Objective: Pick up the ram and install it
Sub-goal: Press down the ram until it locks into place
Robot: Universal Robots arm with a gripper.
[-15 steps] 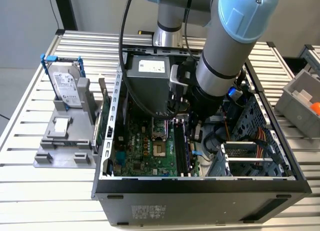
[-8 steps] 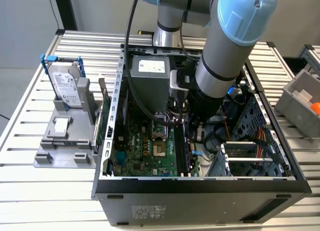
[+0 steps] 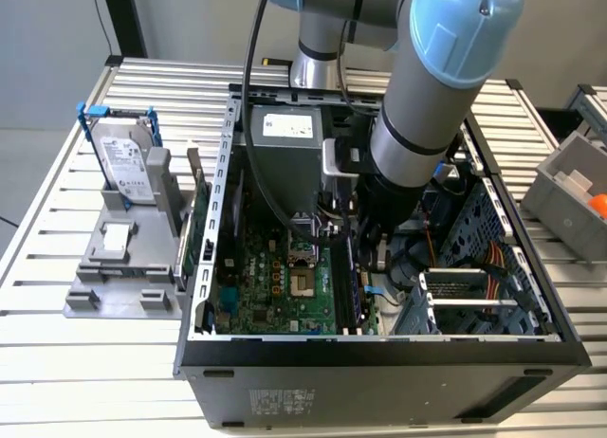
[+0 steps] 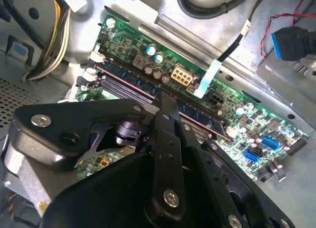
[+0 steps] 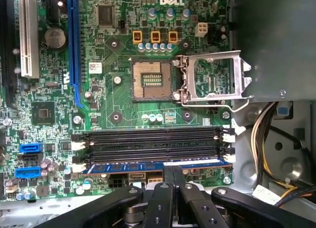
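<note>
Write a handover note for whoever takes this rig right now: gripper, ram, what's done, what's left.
Gripper: fingers shut on the ram, reached down inside the open black computer case.
Thin dark bluish-green ram stick: standing on edge in the memory slot nearest the gripper on the large green motherboard.
Done: pickup, carry to slot.
Left: full seating can't be confirmed; release.

**Motherboard interior, gripper over memory slots**

Green motherboard (image 5: 123,97); open CPU socket (image 5: 151,80) with raised retention frame (image 5: 213,76). Black memory slots (image 5: 150,141) lie parallel; ram (image 5: 153,166) sits in the one nearest the gripper (image 5: 173,174), whose fingertips close together on its edge.
</note>
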